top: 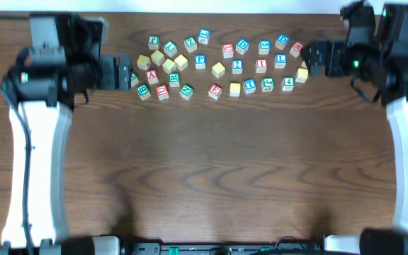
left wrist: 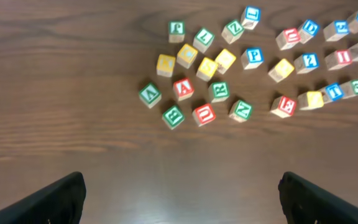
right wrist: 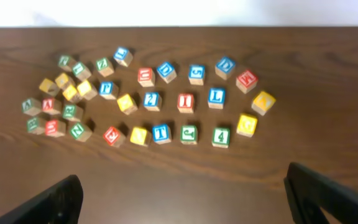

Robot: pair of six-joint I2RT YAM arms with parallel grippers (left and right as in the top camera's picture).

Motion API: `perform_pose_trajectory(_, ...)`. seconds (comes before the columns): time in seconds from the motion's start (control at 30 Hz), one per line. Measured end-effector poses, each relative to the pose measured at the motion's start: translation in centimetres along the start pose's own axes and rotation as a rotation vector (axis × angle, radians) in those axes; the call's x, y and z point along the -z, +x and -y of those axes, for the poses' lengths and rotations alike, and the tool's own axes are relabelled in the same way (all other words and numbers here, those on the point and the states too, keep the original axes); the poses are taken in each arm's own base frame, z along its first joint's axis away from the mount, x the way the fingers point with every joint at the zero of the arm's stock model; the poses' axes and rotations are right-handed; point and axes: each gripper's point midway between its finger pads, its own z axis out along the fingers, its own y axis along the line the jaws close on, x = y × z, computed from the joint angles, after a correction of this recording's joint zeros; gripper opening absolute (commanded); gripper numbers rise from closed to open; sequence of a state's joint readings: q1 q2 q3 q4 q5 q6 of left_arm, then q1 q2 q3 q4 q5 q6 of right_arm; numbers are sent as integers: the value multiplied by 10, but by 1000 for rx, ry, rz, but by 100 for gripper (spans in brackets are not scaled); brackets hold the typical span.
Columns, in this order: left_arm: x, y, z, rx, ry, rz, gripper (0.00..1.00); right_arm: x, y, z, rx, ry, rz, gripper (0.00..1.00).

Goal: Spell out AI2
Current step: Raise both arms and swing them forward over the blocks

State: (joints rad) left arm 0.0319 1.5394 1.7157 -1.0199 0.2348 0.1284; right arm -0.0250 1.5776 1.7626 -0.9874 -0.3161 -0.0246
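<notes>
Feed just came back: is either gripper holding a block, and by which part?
Nothing is held. The left gripper and right gripper are open, with the blocks lying on the table ahead.

Your left gripper [top: 127, 73] points right, jaws spread wide, both fingers [left wrist: 58, 199] at the wrist view's bottom corners. Your right gripper [top: 310, 59] points left, jaws equally wide. Left arm [top: 37, 163] and right arm [top: 406, 156] run along the sides.

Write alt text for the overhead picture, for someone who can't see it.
About thirty small letter and number blocks lie scattered in a band near the top edge of a dark wooden table. A robot's left gripper and right gripper flank the band, one at each end.
</notes>
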Motion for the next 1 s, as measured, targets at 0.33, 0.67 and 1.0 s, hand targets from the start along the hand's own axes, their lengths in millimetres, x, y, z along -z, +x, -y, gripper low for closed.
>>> perform_pose_trajectory(0.33,-43,-28,-4,29,41,-143,98,-50,-27,8,-17,-32,-115,99)
perform_pose_trajectory(0.67,-84,-27,-11,38,45,-182,98,-115,-6,20,-41,-48,-229,99)
perform_pose_trajectory(1.0,-84,-28,-9,65,53,-180,98,-114,-6,14,-41,-73,-228,99)
